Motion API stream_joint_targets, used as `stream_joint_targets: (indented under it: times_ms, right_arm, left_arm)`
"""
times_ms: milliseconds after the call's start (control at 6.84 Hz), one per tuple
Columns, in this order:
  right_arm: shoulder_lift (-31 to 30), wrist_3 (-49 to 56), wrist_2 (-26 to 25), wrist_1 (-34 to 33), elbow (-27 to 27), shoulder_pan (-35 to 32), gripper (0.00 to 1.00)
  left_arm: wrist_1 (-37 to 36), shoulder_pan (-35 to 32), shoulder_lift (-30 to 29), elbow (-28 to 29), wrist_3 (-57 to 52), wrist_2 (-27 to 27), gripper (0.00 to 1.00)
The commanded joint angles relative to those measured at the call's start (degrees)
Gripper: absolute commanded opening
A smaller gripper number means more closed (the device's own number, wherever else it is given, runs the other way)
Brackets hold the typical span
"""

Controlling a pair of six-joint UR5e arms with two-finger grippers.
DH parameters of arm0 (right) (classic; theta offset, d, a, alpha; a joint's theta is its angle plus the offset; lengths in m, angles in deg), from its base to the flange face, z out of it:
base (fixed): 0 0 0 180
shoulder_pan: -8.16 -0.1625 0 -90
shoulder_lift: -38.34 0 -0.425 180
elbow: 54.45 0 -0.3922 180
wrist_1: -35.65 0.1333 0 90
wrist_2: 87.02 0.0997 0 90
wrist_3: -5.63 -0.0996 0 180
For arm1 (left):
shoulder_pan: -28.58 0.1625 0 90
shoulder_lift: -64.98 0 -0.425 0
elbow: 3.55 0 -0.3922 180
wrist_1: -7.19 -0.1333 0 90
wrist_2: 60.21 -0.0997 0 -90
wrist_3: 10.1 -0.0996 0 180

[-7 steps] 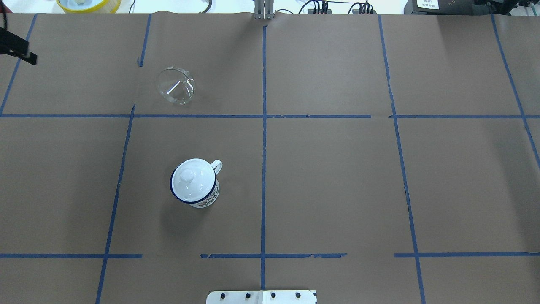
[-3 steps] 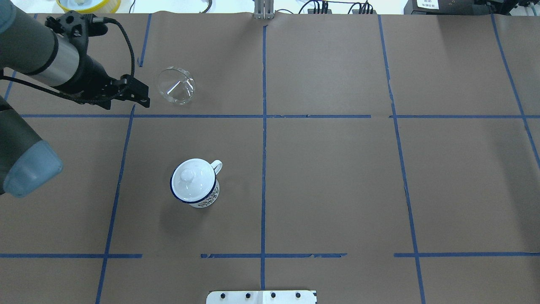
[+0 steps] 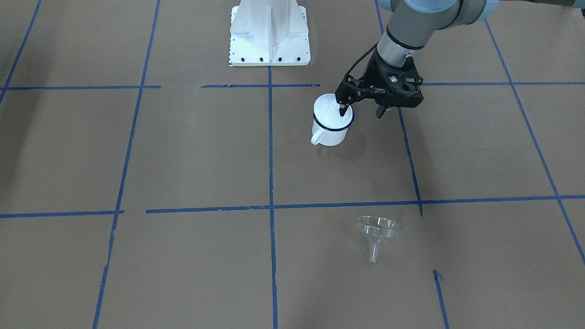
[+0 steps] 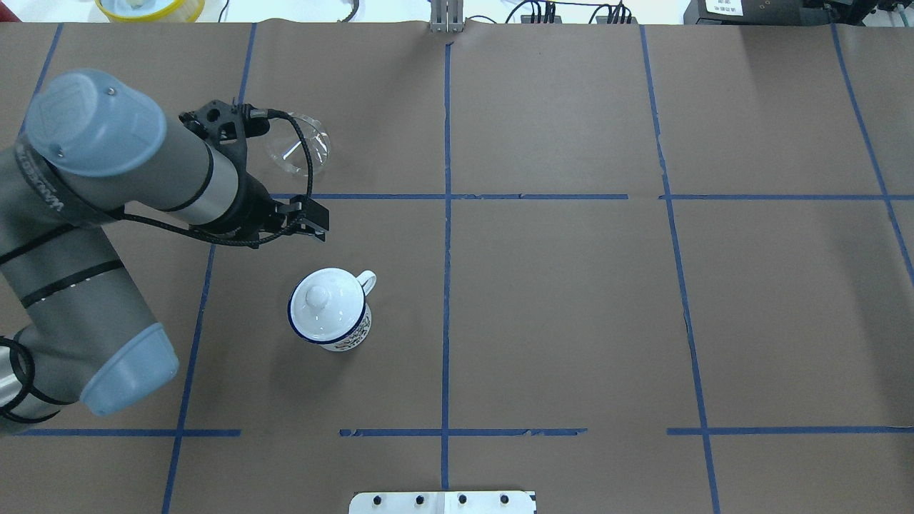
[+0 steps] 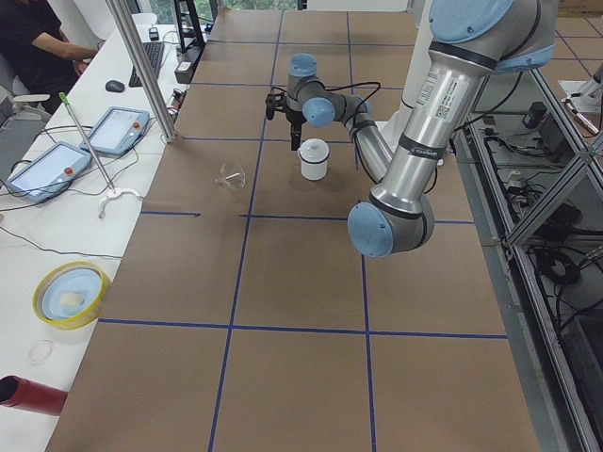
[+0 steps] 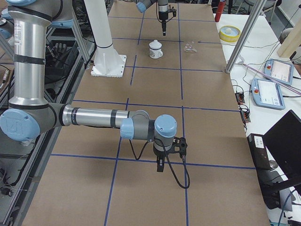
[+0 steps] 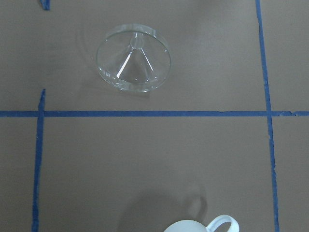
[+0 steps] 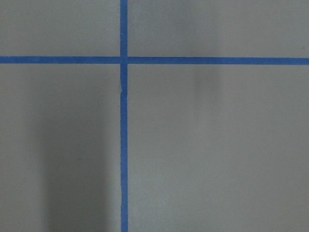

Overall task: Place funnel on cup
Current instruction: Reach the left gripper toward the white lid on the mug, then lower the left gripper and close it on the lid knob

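Note:
The clear funnel (image 4: 298, 151) lies tilted on the brown table at the far left, partly behind my left arm's cable. It also shows in the front view (image 3: 378, 230) and the left wrist view (image 7: 133, 58). The white mug with a dark blue rim (image 4: 335, 325) stands upright nearer to me, with a white knobbed lid (image 4: 318, 297) on it. My left gripper (image 3: 361, 111) hangs open and empty above the table between funnel and mug. My right gripper (image 6: 160, 165) shows only in the right side view, far from both. I cannot tell whether it is open.
Blue tape lines grid the brown paper. The white robot base plate (image 4: 443, 502) sits at the near edge. A yellow-rimmed bowl (image 4: 150, 7) and cables lie beyond the far edge. A metal pole (image 5: 141, 66) and tablets stand on the operators' side.
My left arm has swung in from the table's left edge, passed beside the funnel and come nearer, over the space between funnel and mug. Funnel and mug have not moved.

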Motion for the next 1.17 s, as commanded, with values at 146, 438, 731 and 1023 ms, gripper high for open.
stream_joint_targets:
  times_ms: [146, 438, 731, 1023]
  right_arm:
    - [0.0, 0.0, 0.0, 0.0, 0.0, 0.0, 1.00]
    - [0.0, 0.0, 0.0, 0.0, 0.0, 0.0, 1.00]
    - [0.0, 0.0, 0.0, 0.0, 0.0, 0.0, 1.00]
    - [0.0, 0.0, 0.0, 0.0, 0.0, 0.0, 1.00]
  left_arm:
    - [-0.1, 4.3, 0.0, 1.1, 1.3, -1.4, 0.96]
    - [-0.1, 4.3, -0.1, 0.4, 2.4, -1.2, 0.82]
    - [-0.1, 4.9, -0.1, 0.4, 2.5, -1.1, 0.74]
    - [-0.1, 6.1, 0.0, 0.4, 3.4, -1.1, 0.73]
